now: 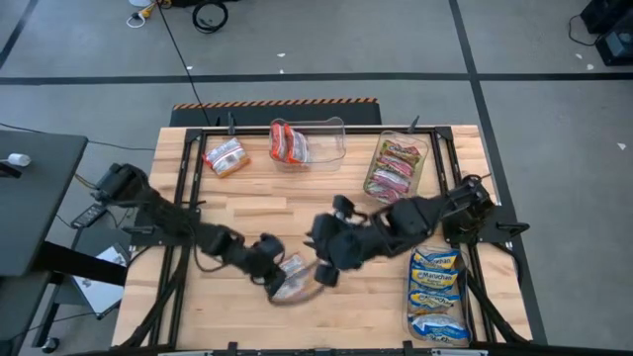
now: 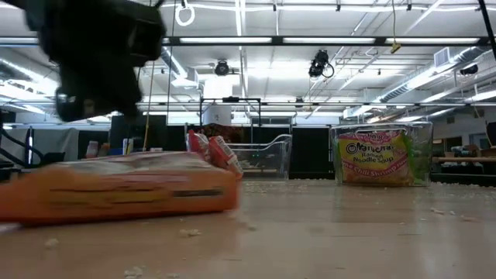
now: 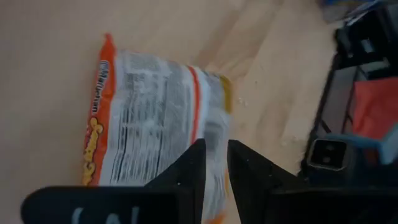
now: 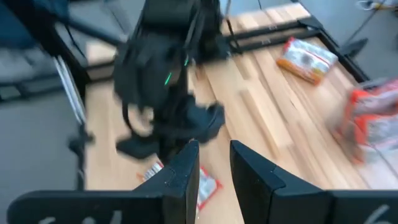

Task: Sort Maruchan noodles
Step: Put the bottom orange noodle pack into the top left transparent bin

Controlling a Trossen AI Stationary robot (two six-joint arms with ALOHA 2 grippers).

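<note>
With both my left gripper [image 1: 272,269] and right gripper [image 1: 324,269] narrowly parted over the orange noodle packet [image 1: 294,282] at the table's near-middle, apparently gripping nothing, its slick wrapper could skid.

Wooden table [image 1: 247,213]: noodle packets [image 1: 226,157], bins [image 1: 321,143]

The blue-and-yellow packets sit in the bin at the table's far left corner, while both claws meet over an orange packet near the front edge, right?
Not quite. In the high view the blue-and-yellow packets fill the bin at the near right corner. The left claw and right claw do meet over the orange packet.
</note>
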